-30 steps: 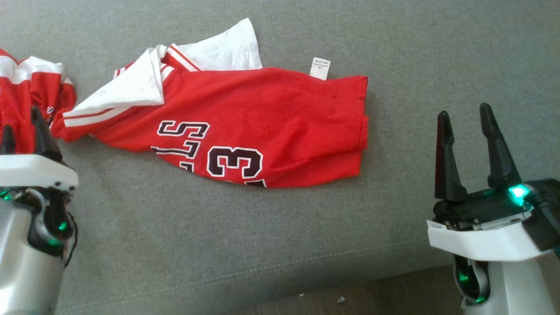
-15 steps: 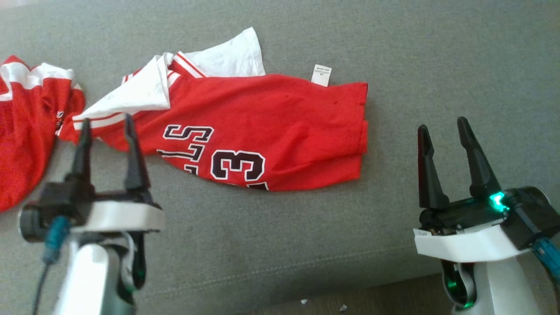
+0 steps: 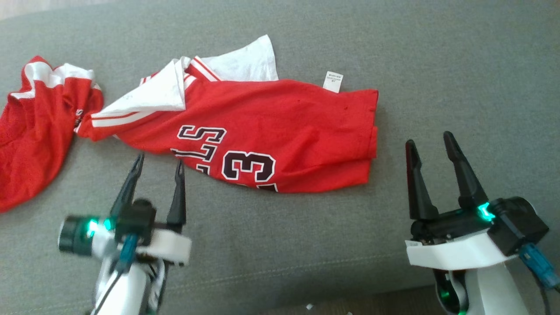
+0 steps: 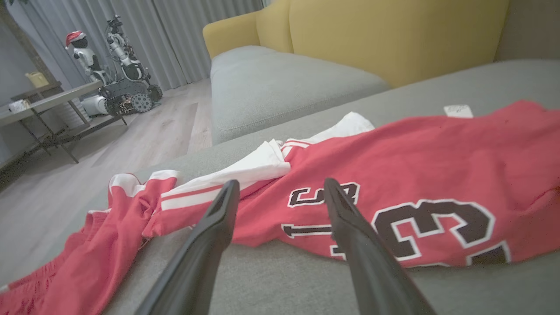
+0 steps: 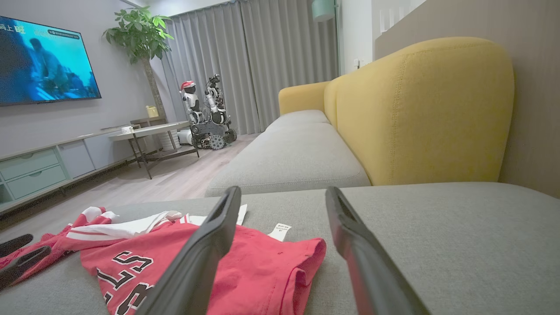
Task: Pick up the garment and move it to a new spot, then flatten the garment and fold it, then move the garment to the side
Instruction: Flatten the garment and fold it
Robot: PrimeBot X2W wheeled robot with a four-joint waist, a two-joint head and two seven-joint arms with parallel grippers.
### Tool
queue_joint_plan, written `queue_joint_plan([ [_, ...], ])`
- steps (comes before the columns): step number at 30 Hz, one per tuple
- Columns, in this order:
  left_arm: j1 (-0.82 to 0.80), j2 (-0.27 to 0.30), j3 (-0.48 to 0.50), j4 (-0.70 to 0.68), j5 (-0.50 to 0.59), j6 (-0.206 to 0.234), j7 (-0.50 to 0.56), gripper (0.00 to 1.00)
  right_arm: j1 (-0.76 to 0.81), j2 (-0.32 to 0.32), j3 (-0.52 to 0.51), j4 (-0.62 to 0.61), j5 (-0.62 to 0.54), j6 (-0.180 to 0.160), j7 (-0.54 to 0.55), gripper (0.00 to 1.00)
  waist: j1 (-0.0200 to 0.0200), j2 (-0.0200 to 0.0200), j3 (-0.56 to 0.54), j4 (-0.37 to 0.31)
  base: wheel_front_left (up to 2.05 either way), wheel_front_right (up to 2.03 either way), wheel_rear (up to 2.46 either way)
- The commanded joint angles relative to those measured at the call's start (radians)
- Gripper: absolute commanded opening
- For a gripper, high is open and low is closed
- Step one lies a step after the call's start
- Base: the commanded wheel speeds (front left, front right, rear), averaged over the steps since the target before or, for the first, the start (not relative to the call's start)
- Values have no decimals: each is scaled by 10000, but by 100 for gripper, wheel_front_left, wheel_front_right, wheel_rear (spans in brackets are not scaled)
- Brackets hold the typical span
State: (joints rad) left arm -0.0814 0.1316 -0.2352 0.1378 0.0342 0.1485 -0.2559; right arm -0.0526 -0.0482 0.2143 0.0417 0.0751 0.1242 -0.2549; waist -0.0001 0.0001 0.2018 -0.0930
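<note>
Grey sofa cushion [image 3: 459, 65] carries the garment [image 3: 280, 127], rumpled and roughly doubled over, just ahead of my left gripper [image 3: 159, 160] and right gripper [image 3: 429, 138], both with fingers apart, holding nothing. Probably mid-fold; next I'd grip its near edge.

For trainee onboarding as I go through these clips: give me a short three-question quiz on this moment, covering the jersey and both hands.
1. True or false: the left hand is gripping the red jersey.
2. Where is the jersey's white tag? A) on its far edge, toward the robot's right; B) on its near edge; C) on the striped trim.
3. Fill in: the right hand, above the grey sofa cushion, has its jaws ____.

Key
1. False: its jaws are open, with no cloth between them.
2. A.
3. Open.
</note>
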Motion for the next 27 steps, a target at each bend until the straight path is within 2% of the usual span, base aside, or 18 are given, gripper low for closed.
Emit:
queue_joint_plan([
  [1,-950,402,190,82,335,23,-58,100,-222,-20,315,-288,-20,65,-69,100,1,-1,109,-30,0,0,0],
  [7,-2689,996,-267,2124,1111,478,-59,100,-355,-20,446,-226,17,65,-69,100,1,-1,388,-208,0,0,0],
  [15,-4447,1770,-1136,4116,1833,993,-59,100,-772,-20,424,-356,96,65,-69,100,1,-1,1078,-539,0,0,0],
  [20,-5177,2182,-1615,4675,2031,1188,-59,100,-877,-20,420,-416,213,65,-69,100,1,-1,1458,-652,0,0,0],
  [27,-5578,2532,-2313,4968,1945,1179,-59,100,-972,-20,361,-421,361,65,-69,100,1,-1,1607,-696,0,0,0],
])
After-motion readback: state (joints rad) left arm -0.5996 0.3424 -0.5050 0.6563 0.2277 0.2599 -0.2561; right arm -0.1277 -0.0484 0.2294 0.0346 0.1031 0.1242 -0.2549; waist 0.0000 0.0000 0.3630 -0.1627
